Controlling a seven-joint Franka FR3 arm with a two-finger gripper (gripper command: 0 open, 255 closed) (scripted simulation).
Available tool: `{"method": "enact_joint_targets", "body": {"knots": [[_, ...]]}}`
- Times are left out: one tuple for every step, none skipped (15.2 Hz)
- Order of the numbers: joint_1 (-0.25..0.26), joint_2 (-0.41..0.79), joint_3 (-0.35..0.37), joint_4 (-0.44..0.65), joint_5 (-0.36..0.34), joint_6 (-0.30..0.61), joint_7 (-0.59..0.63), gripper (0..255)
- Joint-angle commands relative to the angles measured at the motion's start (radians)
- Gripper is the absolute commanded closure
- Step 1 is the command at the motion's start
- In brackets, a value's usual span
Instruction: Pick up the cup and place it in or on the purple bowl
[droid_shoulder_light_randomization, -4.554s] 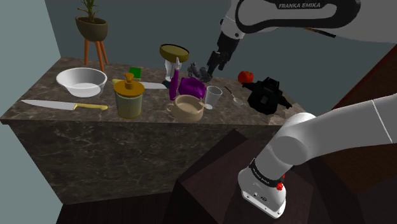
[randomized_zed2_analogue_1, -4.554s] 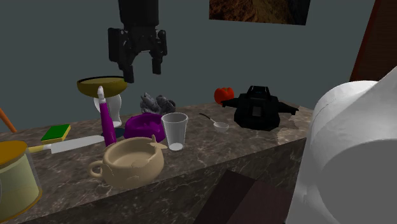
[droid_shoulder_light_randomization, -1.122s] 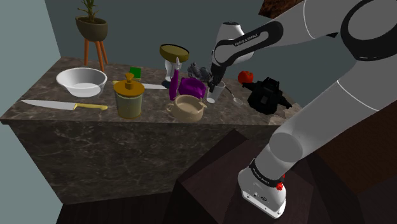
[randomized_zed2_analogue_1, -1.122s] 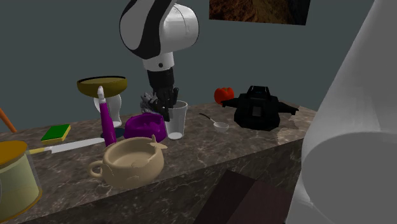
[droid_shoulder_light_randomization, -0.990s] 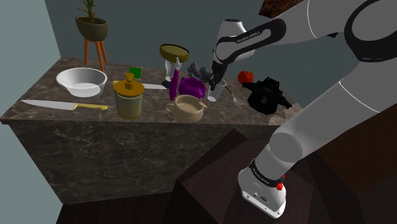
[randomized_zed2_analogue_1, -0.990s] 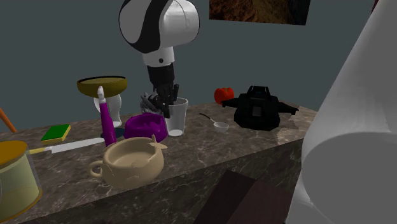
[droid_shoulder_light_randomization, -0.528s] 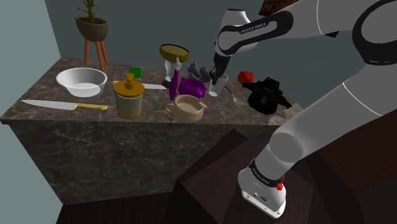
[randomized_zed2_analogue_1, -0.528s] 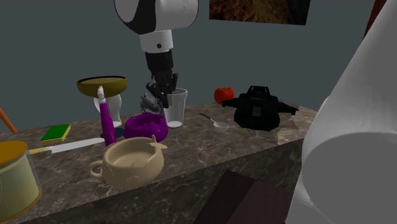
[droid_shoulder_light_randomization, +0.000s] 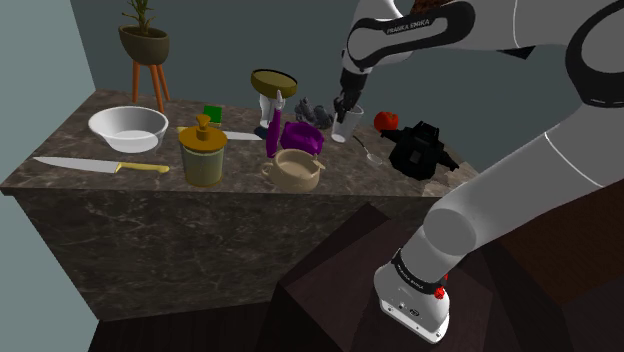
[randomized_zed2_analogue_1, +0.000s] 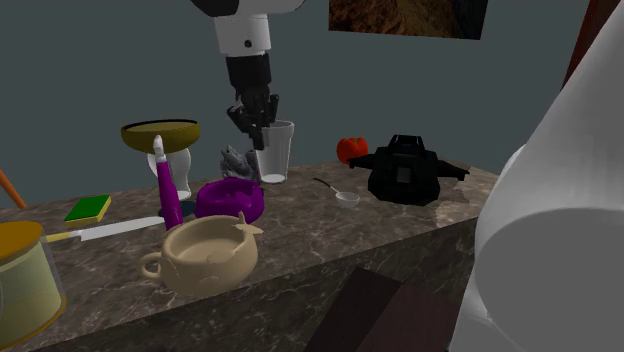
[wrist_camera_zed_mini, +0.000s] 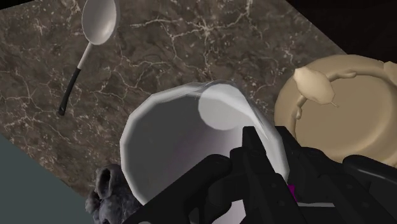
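A clear tumbler-shaped cup (randomized_zed2_analogue_1: 274, 153) hangs a little above the marble counter, upright, with my gripper (randomized_zed2_analogue_1: 258, 124) shut on its rim from above. In the shoulder view the cup (droid_shoulder_light_randomization: 341, 126) and the gripper (droid_shoulder_light_randomization: 346, 106) sit just right of the purple bowl (droid_shoulder_light_randomization: 301, 138). The purple bowl (randomized_zed2_analogue_1: 230, 199) rests on the counter, low and to the left of the cup in the second exterior view. In the wrist view one black finger (wrist_camera_zed_mini: 253, 154) reaches inside the cup (wrist_camera_zed_mini: 178, 133) and the other lies outside its wall, the gripper (wrist_camera_zed_mini: 268, 137) clasping the rim.
A beige open tureen (randomized_zed2_analogue_1: 208, 254) stands in front of the purple bowl, with a purple bottle (randomized_zed2_analogue_1: 167, 190) and a grey figurine (randomized_zed2_analogue_1: 236, 160) beside it. A spoon (randomized_zed2_analogue_1: 334, 190), a black appliance (randomized_zed2_analogue_1: 405, 170) and a red tomato (randomized_zed2_analogue_1: 351, 150) lie to the right. A knife (droid_shoulder_light_randomization: 100, 165), a white bowl (droid_shoulder_light_randomization: 128, 126) and a yellow-lidded jar (droid_shoulder_light_randomization: 203, 150) sit at the shoulder view's left.
The gripper came down onto the cup, shut on its rim, and over the last second has raised it off the counter.
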Motion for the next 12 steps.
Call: {"method": "enact_joint_targets", "body": {"knots": [[0.001, -0.009, 0.002, 0.019, 0.002, -0.028, -0.003, 255], [0.001, -0.012, 0.002, 0.029, 0.003, -0.042, -0.004, 255], [0.002, -0.016, 0.003, 0.04, 0.004, -0.056, -0.006, 255], [0.002, -0.019, 0.003, 0.05, 0.005, -0.069, -0.008, 255], [0.002, -0.021, 0.003, 0.055, 0.005, -0.076, -0.008, 255], [0.005, 0.017, 0.006, 0.099, 0.01, -0.083, -0.007, 255], [0.009, 0.054, 0.008, 0.144, 0.015, -0.091, -0.006, 255], [0.011, 0.091, 0.009, 0.19, 0.02, -0.1, -0.006, 255], [0.014, 0.128, 0.011, 0.237, 0.025, -0.11, -0.005, 255], [0.016, 0.165, 0.013, 0.285, 0.03, -0.122, -0.005, 255], [0.019, 0.202, 0.015, 0.335, 0.035, -0.135, -0.005, 255], [0.02, 0.24, 0.016, 0.386, 0.039, -0.148, -0.005, 255]]}}
